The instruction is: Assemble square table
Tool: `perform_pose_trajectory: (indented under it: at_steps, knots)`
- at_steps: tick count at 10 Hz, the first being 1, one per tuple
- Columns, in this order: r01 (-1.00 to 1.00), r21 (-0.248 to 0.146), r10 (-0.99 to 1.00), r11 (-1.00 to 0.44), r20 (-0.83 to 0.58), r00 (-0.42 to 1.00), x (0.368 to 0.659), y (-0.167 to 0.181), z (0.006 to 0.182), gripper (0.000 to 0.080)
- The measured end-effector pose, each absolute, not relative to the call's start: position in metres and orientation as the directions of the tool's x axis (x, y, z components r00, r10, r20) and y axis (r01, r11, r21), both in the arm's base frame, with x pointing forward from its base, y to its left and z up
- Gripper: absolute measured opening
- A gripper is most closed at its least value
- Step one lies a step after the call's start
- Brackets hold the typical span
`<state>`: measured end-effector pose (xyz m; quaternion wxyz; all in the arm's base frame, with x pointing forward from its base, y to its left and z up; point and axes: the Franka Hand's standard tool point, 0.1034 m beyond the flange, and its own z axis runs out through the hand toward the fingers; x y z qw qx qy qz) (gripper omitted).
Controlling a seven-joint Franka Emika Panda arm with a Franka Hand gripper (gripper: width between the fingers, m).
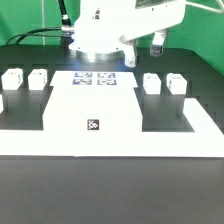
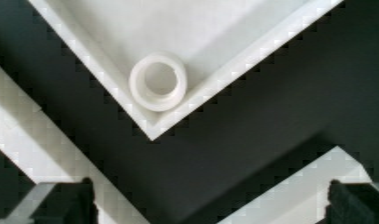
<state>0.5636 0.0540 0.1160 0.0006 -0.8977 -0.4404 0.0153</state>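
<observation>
1. Exterior view: the panel lies flat in the middle of the dark worktop, and the small tag on it sits near its front edge.
2. That front edge is separated from the rail by a dark gap. The rail runs across the front and turns back along the exterior view's right.
3. The marker board lies just behind the panel's far edge.
4. Two legs stand side by side on the exterior view's left of the panel. The other two legs stand on its right. All four are clear of the panel.
5. The gripper hangs in the air off the panel's front right corner, in front of the right-hand legs. It touches none of these parts.
6. Wrist view: a corner of the panel lies under the camera, with a round ringed hole set close to its tip.
7. The gripper has its jaws spread wide. One fingertip shows at each side and there is only dark worktop and white rail between them, so nothing is held.
8. White bands cross the wrist view on either side of the corner, beyond a dark gap. They belong to the rail.
</observation>
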Motion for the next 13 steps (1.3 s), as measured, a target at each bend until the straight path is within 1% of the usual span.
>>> perform_pose_trajectory:
  at_steps: [10, 11, 12, 13]
  knots:
    - [0.792, -0.015, 0.792, -0.61, -0.027, 0.609, 0.564, 0.054, 0.116, 0.065]
    - [0.8, -0.022, 0.8, -0.6, -0.026, 0.599, 0.562, 0.052, 0.115, 0.065]
    - [0.79, -0.044, 0.792, -0.611, -0.028, 0.61, 0.556, 0.045, 0.113, 0.065]
    - [0.828, -0.045, 0.829, -0.559, -0.033, 0.558, 0.545, 0.036, 0.107, 0.065]
